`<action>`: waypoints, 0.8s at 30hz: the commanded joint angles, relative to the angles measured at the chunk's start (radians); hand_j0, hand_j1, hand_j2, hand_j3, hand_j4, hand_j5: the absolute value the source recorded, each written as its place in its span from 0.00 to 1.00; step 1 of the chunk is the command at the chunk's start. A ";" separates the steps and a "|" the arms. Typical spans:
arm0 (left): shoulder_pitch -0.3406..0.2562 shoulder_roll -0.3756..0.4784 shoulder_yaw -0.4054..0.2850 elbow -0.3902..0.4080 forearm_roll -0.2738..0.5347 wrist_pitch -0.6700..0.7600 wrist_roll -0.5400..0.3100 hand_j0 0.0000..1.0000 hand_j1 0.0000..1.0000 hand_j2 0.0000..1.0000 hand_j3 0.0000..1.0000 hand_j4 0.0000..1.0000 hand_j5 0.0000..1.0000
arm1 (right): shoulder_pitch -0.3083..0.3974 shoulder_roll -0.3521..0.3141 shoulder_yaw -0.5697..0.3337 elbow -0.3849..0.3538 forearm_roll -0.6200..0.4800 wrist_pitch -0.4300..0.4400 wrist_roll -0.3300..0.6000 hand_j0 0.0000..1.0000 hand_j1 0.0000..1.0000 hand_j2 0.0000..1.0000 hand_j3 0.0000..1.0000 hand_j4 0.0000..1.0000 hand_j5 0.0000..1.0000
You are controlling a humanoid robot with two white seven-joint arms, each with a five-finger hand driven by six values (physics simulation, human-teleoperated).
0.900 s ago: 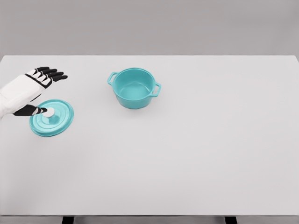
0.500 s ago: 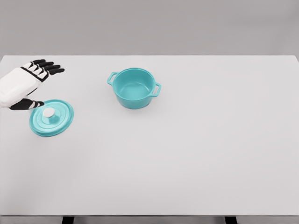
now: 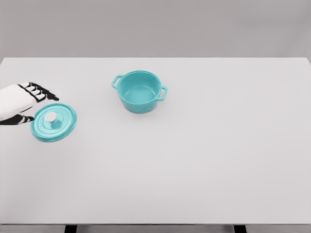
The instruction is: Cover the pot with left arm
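The teal pot (image 3: 139, 91) stands uncovered on the white table (image 3: 194, 160). Its lid (image 3: 53, 122) lies flat, far to the left. The left hand (image 3: 22, 102) is just beside the lid, fingers relaxed and holding nothing.

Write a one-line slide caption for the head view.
Left hand open beside the teal lid; uncovered pot waits on white table.

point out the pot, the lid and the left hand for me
pot (image 3: 139, 92), head view, inside of the bowl
lid (image 3: 53, 122), head view, teal top beside the white knob
left hand (image 3: 22, 100), head view, white back of the hand
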 commanded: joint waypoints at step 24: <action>-0.072 -0.034 -0.129 0.139 0.037 0.002 -0.005 0.72 0.72 0.72 0.72 0.72 0.72 | 0.000 0.000 0.000 0.000 0.000 0.000 0.000 1.00 1.00 1.00 1.00 1.00 1.00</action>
